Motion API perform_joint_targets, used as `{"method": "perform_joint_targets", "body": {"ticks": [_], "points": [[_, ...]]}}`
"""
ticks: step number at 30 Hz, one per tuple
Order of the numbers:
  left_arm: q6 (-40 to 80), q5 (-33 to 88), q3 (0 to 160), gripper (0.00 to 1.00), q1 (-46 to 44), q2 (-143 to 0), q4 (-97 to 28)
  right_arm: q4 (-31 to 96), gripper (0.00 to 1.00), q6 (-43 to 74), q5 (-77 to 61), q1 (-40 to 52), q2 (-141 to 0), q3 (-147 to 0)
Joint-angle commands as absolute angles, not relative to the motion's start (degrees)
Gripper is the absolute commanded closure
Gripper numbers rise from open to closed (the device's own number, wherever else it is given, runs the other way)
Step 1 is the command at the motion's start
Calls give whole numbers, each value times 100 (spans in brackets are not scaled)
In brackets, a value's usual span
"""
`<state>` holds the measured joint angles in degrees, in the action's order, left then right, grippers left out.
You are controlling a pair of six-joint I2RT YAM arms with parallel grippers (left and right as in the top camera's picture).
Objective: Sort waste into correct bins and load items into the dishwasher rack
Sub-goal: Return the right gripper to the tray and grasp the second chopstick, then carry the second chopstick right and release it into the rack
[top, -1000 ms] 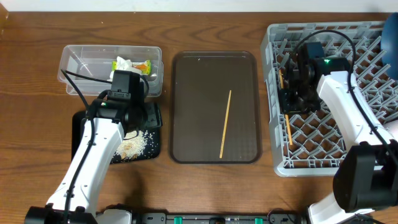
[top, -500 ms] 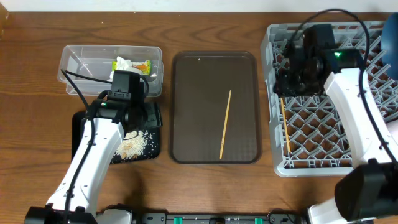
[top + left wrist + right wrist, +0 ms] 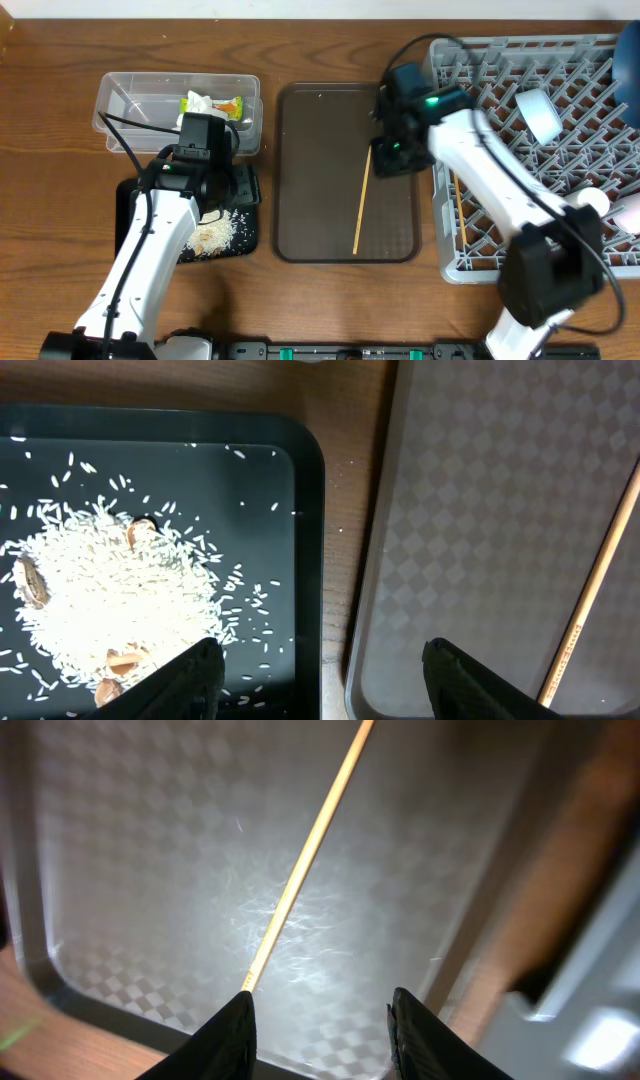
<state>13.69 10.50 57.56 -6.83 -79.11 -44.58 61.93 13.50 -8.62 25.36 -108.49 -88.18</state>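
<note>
Chopstick (image 3: 362,200) of pale wood, thin and straight: lying slantwise on the checker-textured brown serving tray (image 3: 300,180), touching nothing else. Second chopstick (image 3: 460,212): lying in the grey lattice rack (image 3: 500,262), along its left wall, making two in all.

Right hand (image 3: 325,1038): hanging over the far right part of the serving tray, fingers spread and gripping nothing, with the stick's end showing just beside one fingertip (image 3: 236,1030).

Left hand (image 3: 325,682): hovering over the raised right rim of the black tray (image 3: 300,560), likewise spread and empty. Whitish rice (image 3: 110,595) heaped loosely inside, with a few brown bits among the grains.

Sitting in the clear tub (image 3: 125,105): one yellow-green wrapper (image 3: 231,105) and one crumpled white tissue (image 3: 198,102).

Leaving bare tray floor on both sides of the stick, and only a narrow strip of wooden bench (image 3: 60,200) showing between the two trays.
</note>
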Motion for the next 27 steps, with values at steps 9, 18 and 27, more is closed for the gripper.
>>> {"method": "perform_joint_targets", "body": {"ticks": [9, 18, 27], "points": [[1422, 998, 5787, 33, -655, -7905, -4453, 6246, 59, 3046, -600, 3179, -12077, -8849], [1422, 998, 5787, 33, -655, -7905, -4453, 6112, 69, 3188, -388, 3350, -12403, -8849], [1420, 998, 5787, 33, -655, -7905, -4456, 6154, 99, 2810, -639, 3103, -12309, -8910]]}}
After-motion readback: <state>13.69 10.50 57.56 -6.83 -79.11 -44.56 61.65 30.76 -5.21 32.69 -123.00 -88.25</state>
